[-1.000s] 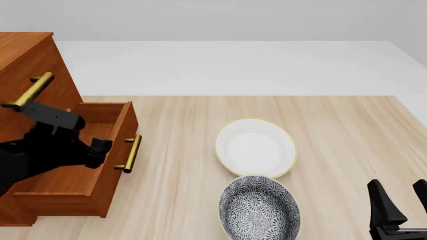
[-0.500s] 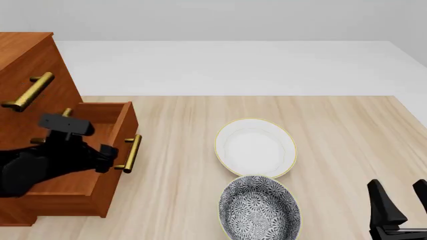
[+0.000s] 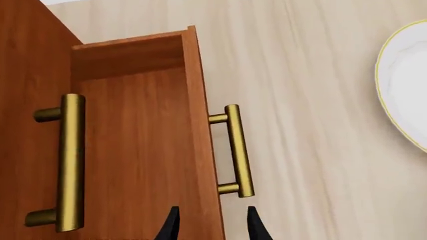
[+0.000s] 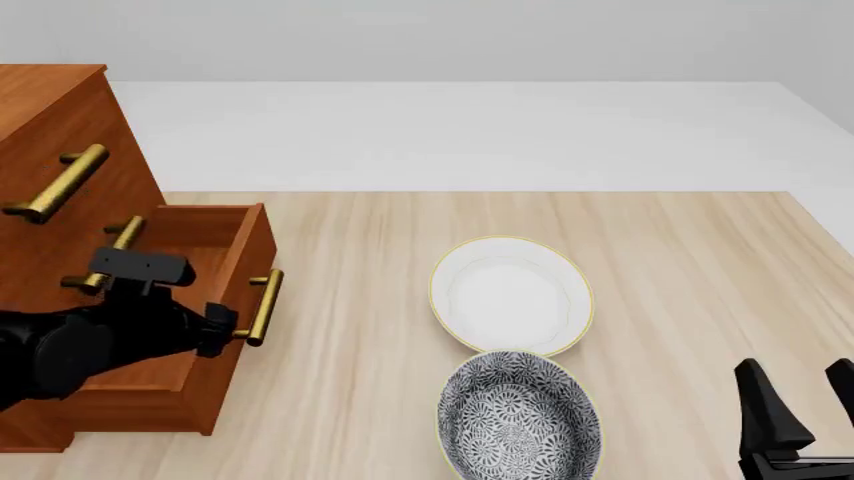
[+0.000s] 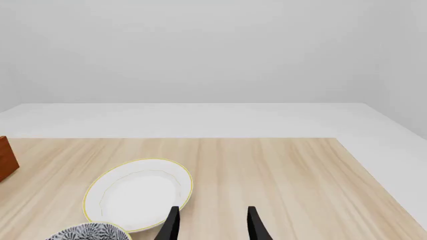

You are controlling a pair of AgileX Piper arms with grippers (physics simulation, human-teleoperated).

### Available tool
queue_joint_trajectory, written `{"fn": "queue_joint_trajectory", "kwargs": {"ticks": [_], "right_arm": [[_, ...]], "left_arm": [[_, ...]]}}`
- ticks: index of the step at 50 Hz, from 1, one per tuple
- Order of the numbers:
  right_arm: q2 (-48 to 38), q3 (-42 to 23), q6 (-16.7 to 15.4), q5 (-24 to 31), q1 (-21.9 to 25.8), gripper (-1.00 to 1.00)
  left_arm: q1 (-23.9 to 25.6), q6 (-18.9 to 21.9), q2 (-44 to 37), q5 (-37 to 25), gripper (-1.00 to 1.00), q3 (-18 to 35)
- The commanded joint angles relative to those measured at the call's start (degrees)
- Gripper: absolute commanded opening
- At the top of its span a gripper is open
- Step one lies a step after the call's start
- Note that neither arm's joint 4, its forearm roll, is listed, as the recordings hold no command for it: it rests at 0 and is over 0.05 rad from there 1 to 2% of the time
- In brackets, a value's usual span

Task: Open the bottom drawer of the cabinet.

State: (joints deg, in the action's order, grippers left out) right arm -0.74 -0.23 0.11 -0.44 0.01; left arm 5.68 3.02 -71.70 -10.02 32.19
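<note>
left claw (image 4: 230, 325) hangs just beside the brass bar handle (image 4: 263, 307) of the bottom drawer (image 4: 200, 300), the lowest reddish-brown wooden drawer of the tall reddish-brown wooden cabinet (image 4: 54, 120) at the left side of the light wooden tabletop (image 4: 667, 280). in the left wrist view its two black fingertips (image 3: 170, 227) are spread apart, one on each side of the drawer front edge, and nothing is between them; the claw is open and does not touch the handle (image 3: 237, 150).

the bottom drawer is pulled far out of the cabinet, its inside is visible from above and looks empty. so i judge the task is nearly done or done.

about handling: the drawer is stiff wood and should slide straight on its track, not heavy when empty. the brass bar looks smooth and can slip, so the best place to take hold is the middle of the bar, with the fingers across it, and to pull straight along the slide direction. a pull at one end may twist the drawer and jam it.

right claw (image 5: 210, 225) rests low at the near right corner of the tabletop, fingers apart, holding nothing, well apart from the cabinet. a white round plate with a thin gold rim (image 4: 510, 295) and a dark patterned bowl (image 4: 519, 420) lie between, near each other.
</note>
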Motion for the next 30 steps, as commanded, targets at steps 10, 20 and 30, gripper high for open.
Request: {"fn": "queue_joint_trajectory", "kwargs": {"ticks": [10,20,30], "right_arm": [[0.0,0.0,0.0,0.0,0.0,1.0],[0.0,0.0,0.0,0.0,0.0,1.0],[0.0,0.0,0.0,0.0,0.0,1.0]], "left_arm": [[-1.0,-0.7,-4.0,4.1,1.0,-2.0],[-1.6,-0.7,-6.3,6.0,1.0,-2.7],[-1.9,-1.4,-8.3,7.5,1.0,-3.1]]}}
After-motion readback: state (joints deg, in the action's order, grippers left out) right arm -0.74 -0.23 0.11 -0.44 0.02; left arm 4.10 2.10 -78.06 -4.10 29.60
